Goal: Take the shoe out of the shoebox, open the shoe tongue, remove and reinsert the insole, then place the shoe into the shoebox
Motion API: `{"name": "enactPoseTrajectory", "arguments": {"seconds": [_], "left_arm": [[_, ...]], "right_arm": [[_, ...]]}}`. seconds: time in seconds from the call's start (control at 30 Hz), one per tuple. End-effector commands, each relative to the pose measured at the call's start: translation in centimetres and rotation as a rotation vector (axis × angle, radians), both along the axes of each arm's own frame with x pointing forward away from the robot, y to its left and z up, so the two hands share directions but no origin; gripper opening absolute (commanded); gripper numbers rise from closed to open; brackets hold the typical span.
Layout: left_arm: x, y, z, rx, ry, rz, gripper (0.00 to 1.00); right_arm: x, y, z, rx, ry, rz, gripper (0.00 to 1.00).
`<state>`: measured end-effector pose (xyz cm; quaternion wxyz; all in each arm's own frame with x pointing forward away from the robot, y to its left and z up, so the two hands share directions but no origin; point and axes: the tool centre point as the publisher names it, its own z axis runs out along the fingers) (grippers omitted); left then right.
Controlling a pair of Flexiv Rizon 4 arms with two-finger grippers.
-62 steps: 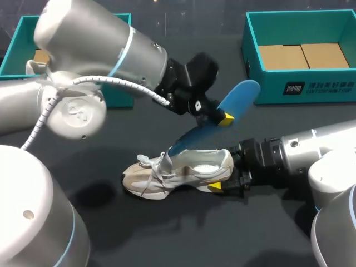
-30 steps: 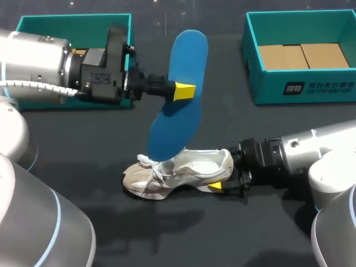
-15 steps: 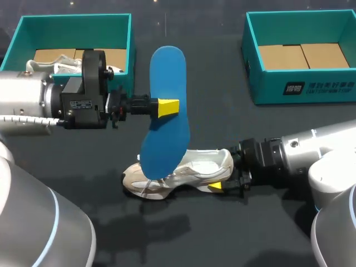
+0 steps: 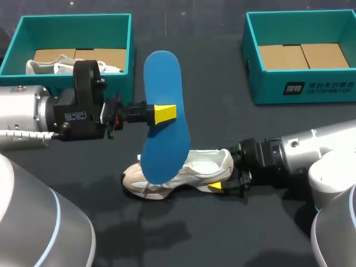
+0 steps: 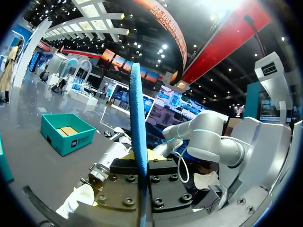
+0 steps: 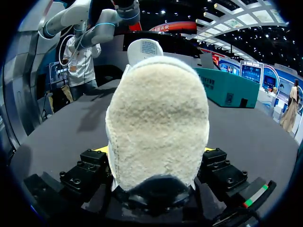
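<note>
Lifted clear since earlier, insole [image 4: 162, 69] stands pinched between fingers of left gripper [image 4: 165, 113]; right gripper [image 4: 223, 177] clamps shoe [image 4: 192, 164] heel; reinsertion, boxing remain.

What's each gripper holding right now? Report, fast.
Left gripper: closed on the blue insole.
Right gripper: closed on the heel of the shoe.

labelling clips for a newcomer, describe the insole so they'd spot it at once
On the black table, above the beige sneaker, the left gripper pinches the insole. It is a long flat pad, bright blue, unlike the teal shoeboxes behind.
</note>
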<state>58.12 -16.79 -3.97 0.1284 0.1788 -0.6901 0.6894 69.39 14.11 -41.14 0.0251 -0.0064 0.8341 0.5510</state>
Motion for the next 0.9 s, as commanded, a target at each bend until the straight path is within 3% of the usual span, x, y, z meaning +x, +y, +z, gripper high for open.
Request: {"name": "enactPoseTrajectory", "arguments": {"seconds": [0.03,0.23,0.27,0.3,0.33,0.7,0.8,0.9], "left_arm": [[0.3,0.2,0.1,0.003,0.001,-0.008,0.00],[0.3,0.2,0.1,0.003,0.001,-0.008,0.00],[0.3,0.2,0.1,0.003,0.001,-0.008,0.00],[0.3,0.2,0.1,0.003,0.001,-0.008,0.00],[0.3,0.2,0.1,0.003,0.001,-0.008,0.00],[0.3,0.2,0.1,0.003,0.001,-0.008,0.00],[0.3,0.2,0.1,0.003,0.001,-0.008,0.00],[0.3,0.2,0.1,0.003,0.001,-0.008,0.00]], "right_arm": [[-0.1,0.1,0.1,-0.005,0.000,-0.001,0.00],[-0.1,0.1,0.2,-0.016,-0.001,0.003,0.00],[-0.1,0.0,0.3,-0.021,-0.001,0.001,0.16],[-0.1,0.0,0.3,-0.024,-0.001,0.001,0.70],[-0.1,-0.1,0.4,-0.034,-0.002,-0.001,1.00],[-0.3,-2.2,1.9,-0.229,0.053,-0.009,1.00],[-0.3,-2.7,2.9,-0.325,0.069,-0.013,1.00],[-0.5,-2.6,4.3,-0.507,0.099,-0.038,1.00]]}}
